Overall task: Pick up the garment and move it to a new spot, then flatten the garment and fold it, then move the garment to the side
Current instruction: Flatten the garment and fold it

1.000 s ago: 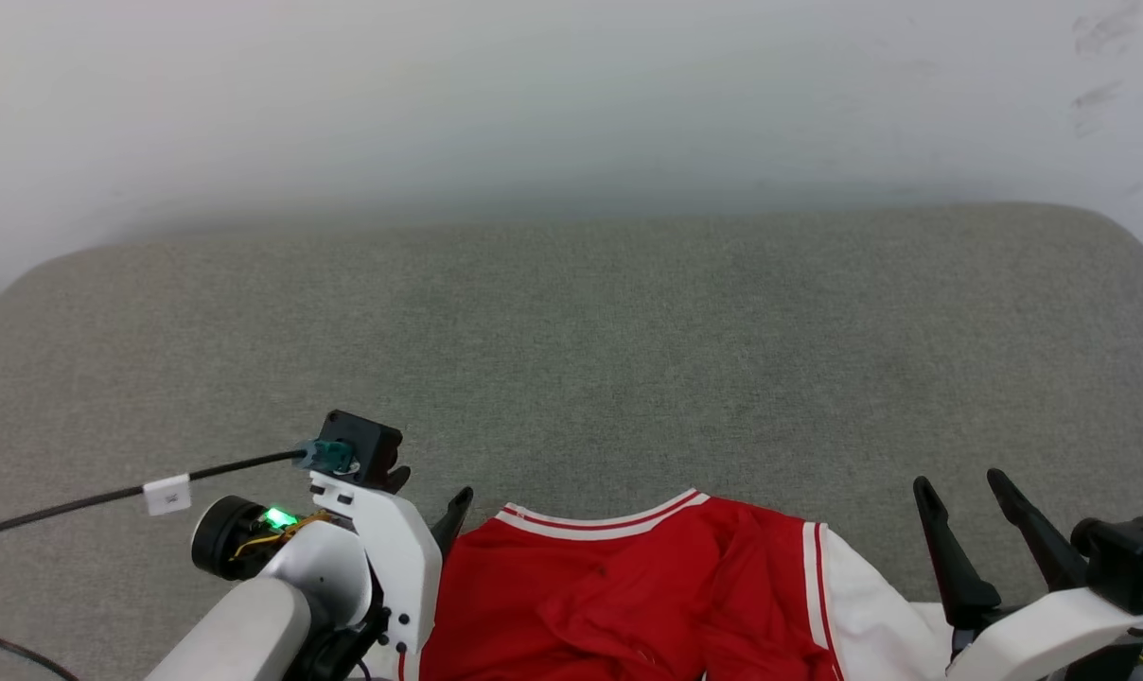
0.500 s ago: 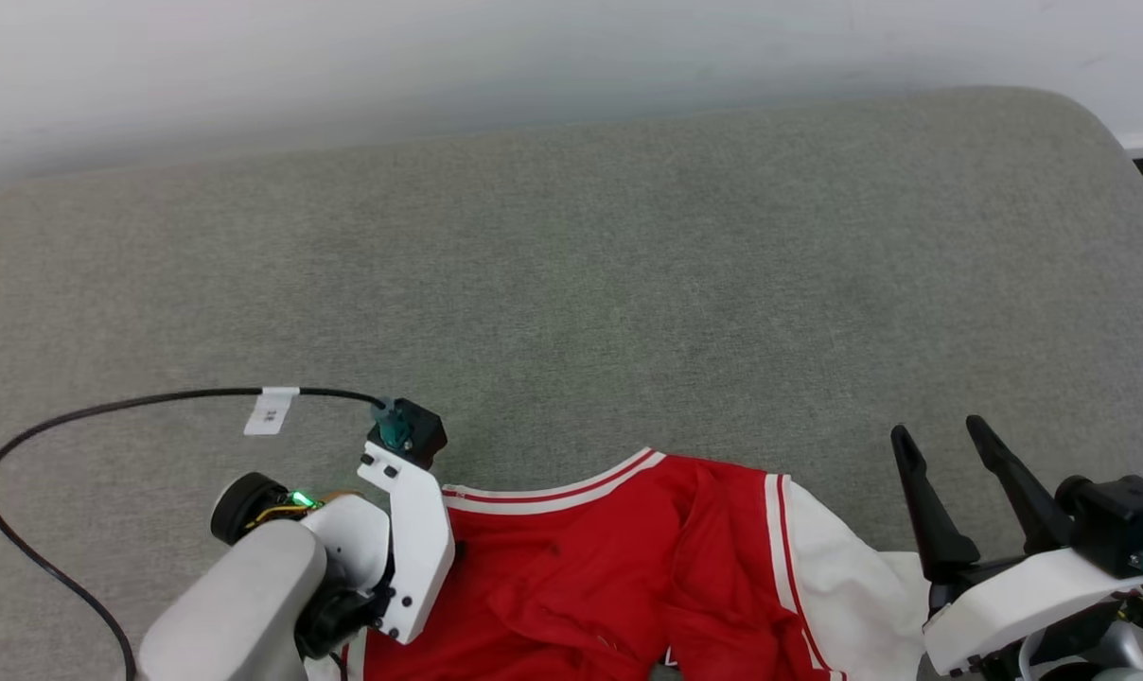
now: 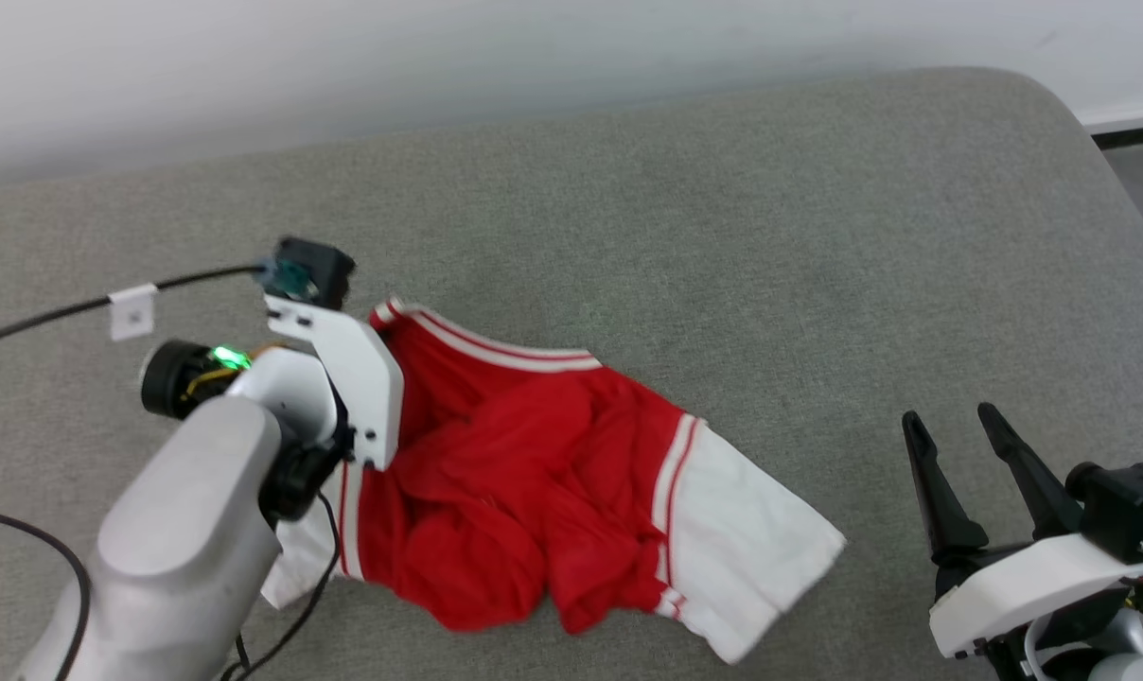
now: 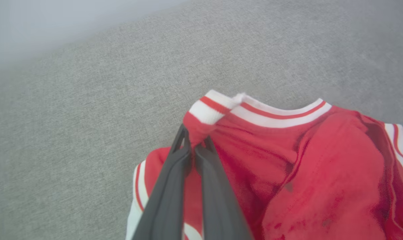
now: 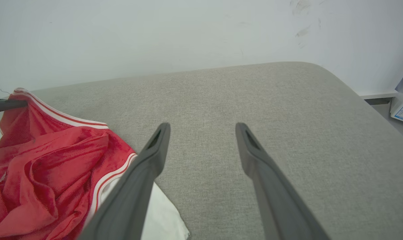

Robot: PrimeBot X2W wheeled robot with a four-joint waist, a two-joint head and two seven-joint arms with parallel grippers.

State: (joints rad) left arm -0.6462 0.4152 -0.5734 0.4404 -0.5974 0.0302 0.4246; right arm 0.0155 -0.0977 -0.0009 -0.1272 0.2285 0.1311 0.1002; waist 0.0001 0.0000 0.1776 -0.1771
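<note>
Garment (image 3: 524,473) lies crumpled on the grey padded surface (image 3: 770,218), toward its left half. The red body is bunched in soft folds, and one white sleeve (image 3: 751,539) is spread flat toward the right. Its striped collar (image 4: 275,116) faces the far edge of the surface. The left gripper (image 4: 195,141) has its two dark fingers pressed together on a fold of red cloth just beside one end of the collar, and that corner is drawn up into a small peak. The right gripper (image 3: 950,418) hovers at the lower right, well apart from the sleeve, above bare grey fabric. Its fingers are spread wide with nothing between them. A black cable (image 3: 51,312) with a white tag (image 3: 132,312) runs from the left wrist off to the left. A pale wall (image 3: 439,66) stands behind the surface.
</note>
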